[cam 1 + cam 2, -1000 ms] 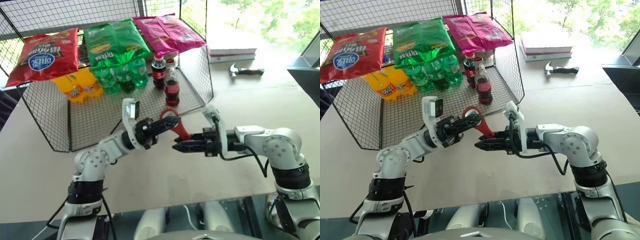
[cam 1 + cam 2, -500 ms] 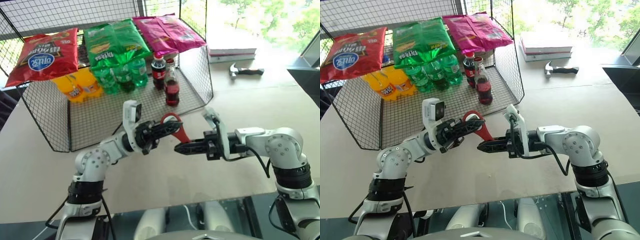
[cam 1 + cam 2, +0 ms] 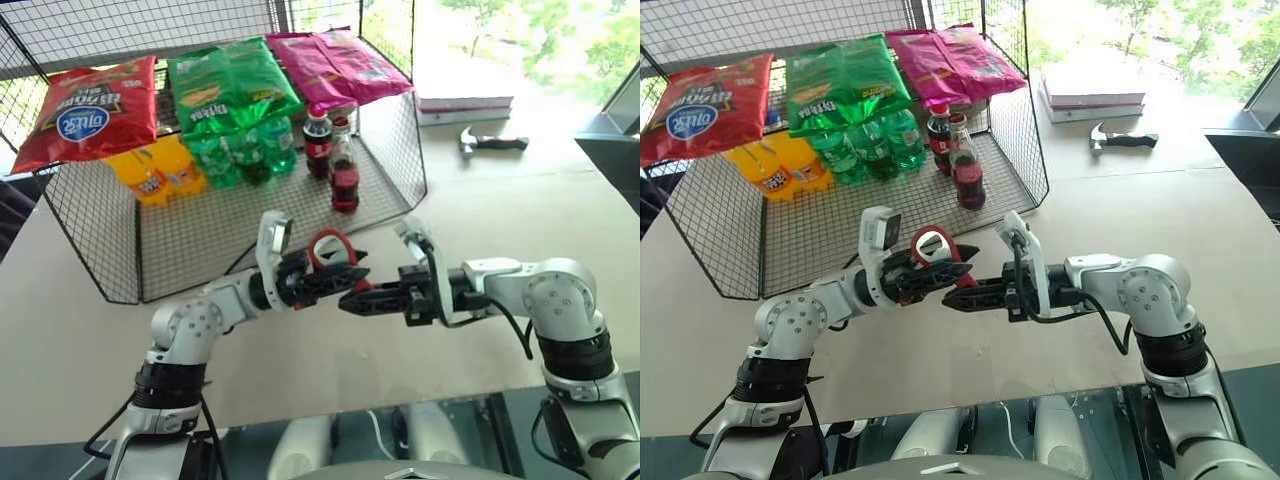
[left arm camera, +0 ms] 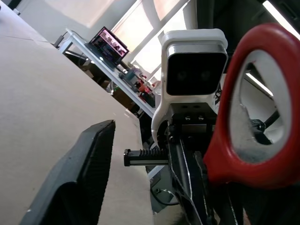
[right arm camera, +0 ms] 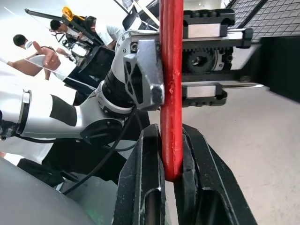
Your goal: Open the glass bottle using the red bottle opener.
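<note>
The red bottle opener point(image 5: 171, 93) is held above the table in front of me, its handle clamped between my right gripper's point(image 5: 171, 136) shut fingers. Its oval loop head point(image 4: 255, 171) rises beside my left gripper point(image 3: 345, 272), whose fingers point(image 4: 84, 178) are spread open and stand apart from it. The two grippers point at each other, tip to tip; the right gripper point(image 3: 347, 303) comes in from the right. The glass bottle point(image 3: 343, 175), dark drink and red label, stands upright inside the wire basket point(image 3: 395, 140) near its right wall, well beyond both grippers.
The basket also holds a plastic cola bottle point(image 3: 317, 140), green bottles point(image 3: 245, 145), orange bottles point(image 3: 160, 172) and chip bags point(image 3: 90, 105). A hammer point(image 3: 492, 143) and stacked books point(image 3: 465, 103) lie at the far right of the table. People show in the right wrist view's background.
My left gripper has opened and let go of the opener's loop. The right gripper stays clamped on the handle and now carries the opener alone.
</note>
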{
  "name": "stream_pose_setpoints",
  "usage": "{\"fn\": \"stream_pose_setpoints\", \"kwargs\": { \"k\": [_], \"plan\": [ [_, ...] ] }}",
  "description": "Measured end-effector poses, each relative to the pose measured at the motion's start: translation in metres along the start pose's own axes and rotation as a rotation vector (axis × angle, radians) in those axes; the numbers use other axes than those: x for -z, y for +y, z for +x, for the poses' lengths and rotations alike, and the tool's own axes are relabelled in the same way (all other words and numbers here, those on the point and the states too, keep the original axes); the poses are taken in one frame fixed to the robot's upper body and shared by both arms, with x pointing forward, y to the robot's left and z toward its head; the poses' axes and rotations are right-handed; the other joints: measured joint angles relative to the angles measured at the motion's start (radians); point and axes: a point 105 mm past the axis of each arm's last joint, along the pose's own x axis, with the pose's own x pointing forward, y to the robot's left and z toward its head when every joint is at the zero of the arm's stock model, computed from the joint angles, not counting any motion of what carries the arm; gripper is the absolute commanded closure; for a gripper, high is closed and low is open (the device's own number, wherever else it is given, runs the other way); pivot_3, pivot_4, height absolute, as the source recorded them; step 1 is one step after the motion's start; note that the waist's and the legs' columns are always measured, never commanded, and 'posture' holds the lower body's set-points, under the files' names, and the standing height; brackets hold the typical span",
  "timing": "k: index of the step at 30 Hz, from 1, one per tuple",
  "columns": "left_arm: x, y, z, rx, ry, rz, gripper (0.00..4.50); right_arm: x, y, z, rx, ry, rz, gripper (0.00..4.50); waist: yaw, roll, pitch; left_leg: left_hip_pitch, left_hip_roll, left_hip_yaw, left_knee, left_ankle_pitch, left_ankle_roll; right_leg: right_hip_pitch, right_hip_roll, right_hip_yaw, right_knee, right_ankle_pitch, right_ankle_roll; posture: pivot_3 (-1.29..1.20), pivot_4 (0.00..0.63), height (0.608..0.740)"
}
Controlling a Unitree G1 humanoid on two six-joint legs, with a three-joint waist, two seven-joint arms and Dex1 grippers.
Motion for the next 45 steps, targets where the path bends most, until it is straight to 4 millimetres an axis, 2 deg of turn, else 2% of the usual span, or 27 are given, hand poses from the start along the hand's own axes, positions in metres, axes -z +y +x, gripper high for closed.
{"fn": "stream_pose_setpoints", "kwargs": {
  "k": [4, 11, 19, 33, 40, 44, 45],
  "plan": [
    [-0.005, 0.003, -0.007, -0.045, -0.014, 0.032, 0.19, 0.003, -0.003, -0.004, 0.034, -0.030, 0.004, 4.50, 0.000, 0.000, 0.000, -0.001, 0.000, 0.000, 0.000, 0.000, 0.000, -0.001, 0.000, 0.000, 0.000, 0.000, 0.000, 0.00, 0.150, 0.740],
    [-0.011, 0.007, -0.022, -0.158, -0.051, 0.085, 0.19, 0.019, -0.010, -0.022, 0.139, -0.055, 0.015, 4.50, 0.001, 0.000, 0.000, -0.008, 0.000, 0.000, 0.000, 0.001, -0.002, -0.008, -0.001, 0.000, 0.000, 0.000, 0.000, 0.00, 0.150, 0.740],
    [-0.015, 0.000, -0.023, -0.179, -0.079, 0.121, 0.19, 0.027, -0.014, -0.035, 0.220, -0.097, 0.019, 4.50, 0.002, 0.000, 0.000, -0.008, 0.000, 0.000, 0.000, 0.001, -0.002, -0.008, -0.001, 0.000, 0.000, 0.000, 0.000, 0.00, 0.150, 0.740],
    [-0.025, -0.001, -0.024, -0.243, -0.169, 0.142, 0.19, 0.039, -0.017, -0.038, 0.290, -0.112, 0.042, 4.50, 0.003, 0.000, 0.000, -0.008, 0.000, 0.000, 0.000, 0.001, -0.003, -0.008, -0.001, 0.000, 0.000, 0.000, 0.000, 0.00, 0.150, 0.740],
    [-0.041, 0.002, -0.031, -0.322, -0.267, 0.223, 0.19, 0.025, -0.037, -0.060, 0.485, -0.219, -0.036, 4.50, 0.004, 0.000, 0.000, -0.008, 0.000, 0.000, 0.001, 0.002, -0.003, -0.007, -0.001, 0.000, 0.000, 0.000, 0.000, 0.00, 0.150, 0.740],
    [-0.064, 0.021, -0.036, -0.478, -0.344, 0.401, 0.19, 0.014, -0.048, -0.071, 0.602, -0.266, -0.127, 4.50, 0.012, -0.001, 0.000, -0.008, -0.001, 0.000, 0.001, 0.002, -0.003, -0.007, 0.000, 0.000, 0.001, 0.000, 0.000, 0.00, 0.150, 0.740],
    [-0.075, 0.030, -0.038, -0.548, -0.359, 0.504, 0.19, 0.006, -0.052, -0.076, 0.658, -0.297, -0.179, 4.50, 0.015, -0.001, 0.000, -0.008, -0.001, 0.001, 0.001, 0.002, -0.003, -0.007, 0.000, 0.000, 0.001, 0.000, 0.000, 0.00, 0.150, 0.740]
  ]
}}
